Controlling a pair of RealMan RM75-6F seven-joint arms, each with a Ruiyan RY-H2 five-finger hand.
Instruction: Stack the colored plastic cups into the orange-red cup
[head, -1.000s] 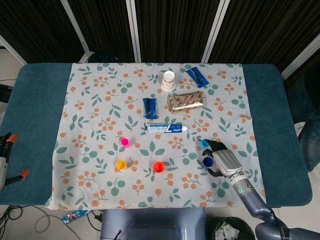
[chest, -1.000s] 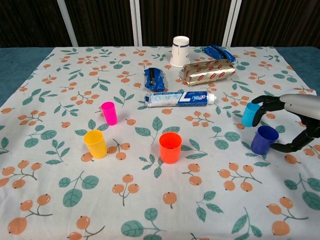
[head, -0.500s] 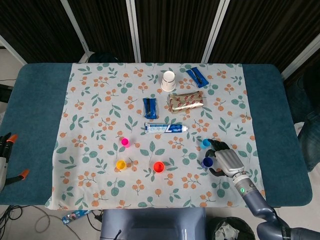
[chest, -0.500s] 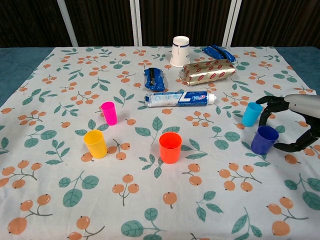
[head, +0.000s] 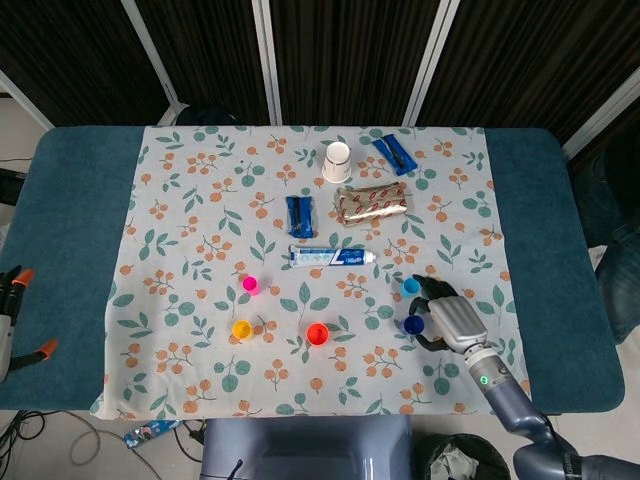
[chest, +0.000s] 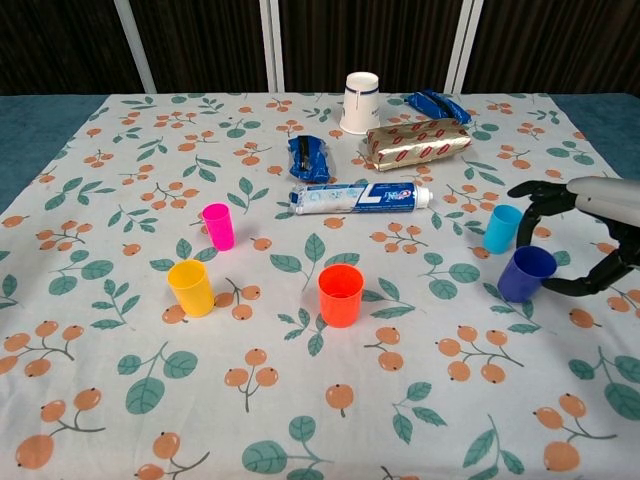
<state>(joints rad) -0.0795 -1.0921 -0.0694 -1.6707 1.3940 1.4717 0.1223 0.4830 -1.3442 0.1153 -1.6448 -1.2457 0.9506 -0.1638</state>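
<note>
The orange-red cup (head: 317, 334) (chest: 340, 294) stands upright near the front middle of the floral cloth. A yellow cup (chest: 191, 287) and a pink cup (chest: 218, 226) stand to its left. At the right, a light blue cup (chest: 502, 228) stands upright beside a dark blue cup (head: 413, 324) (chest: 526, 273), which leans with its rim toward my right hand (head: 452, 322) (chest: 592, 232). That hand grips the dark blue cup, fingers curving over its far side and thumb against its near side. My left hand is at the left edge of the head view.
A toothpaste tube (chest: 361, 197) lies behind the orange-red cup. Further back are a blue packet (chest: 308, 157), a gold wrapped pack (chest: 417, 142), a white paper cup (chest: 361, 102) and another blue packet (chest: 437, 105). The cloth's right edge is close to my right hand.
My right hand has closed in around the dark blue cup. The cup stood upright before and now tilts and sits slightly higher. The other cups have not moved.
</note>
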